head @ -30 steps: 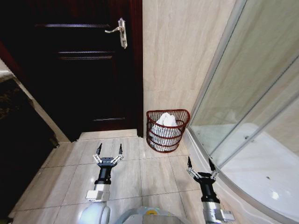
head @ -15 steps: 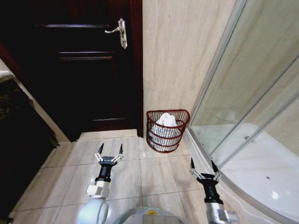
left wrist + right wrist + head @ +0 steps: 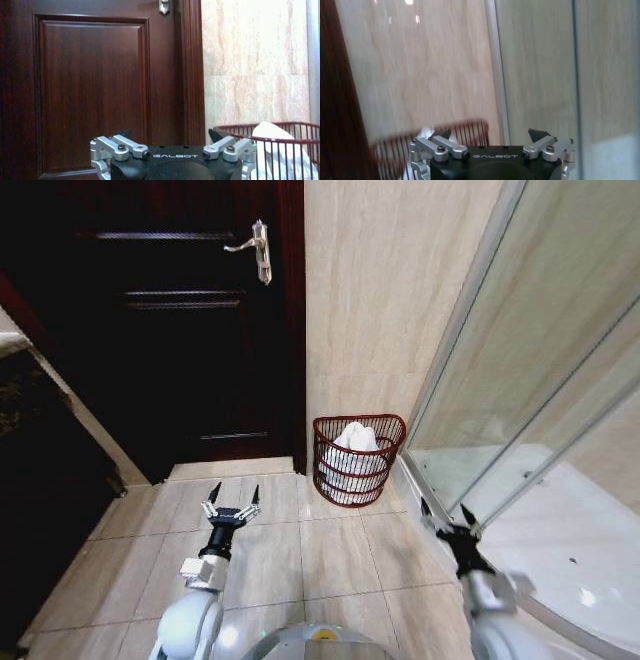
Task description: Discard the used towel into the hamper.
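1. One hamper (image 3: 358, 461): a dark red-brown wire basket with a flat back, a rounded front and horizontal bands. It stands on the floor against the beige stone-look wall (image 3: 385, 290), in the corner between the door frame and the shower enclosure.
2. One towel (image 3: 355, 442): white, soft and crumpled, lying inside the hamper, its peak rising just above the rim. The left wrist view shows it behind the thin vertical wires (image 3: 272, 144).
3. Two grippers, each of black and silver metal with pointed dark fingertips. The left gripper (image 3: 232, 498) hangs above the floor tiles, near the hamper's left side, its two fingers spread apart and holding nothing. The right gripper (image 3: 446, 515) hangs beside the curved base of the shower, to the right of the hamper, its fingers likewise spread and empty.
4. One door (image 3: 170, 320): dark polished wood with raised panels and one silver lever handle (image 3: 255, 246).
5. One shower enclosure (image 3: 540, 380): clear curved glass in pale metal framing.
6. Floor (image 3: 330, 555): large glossy beige tiles with thin grout lines.
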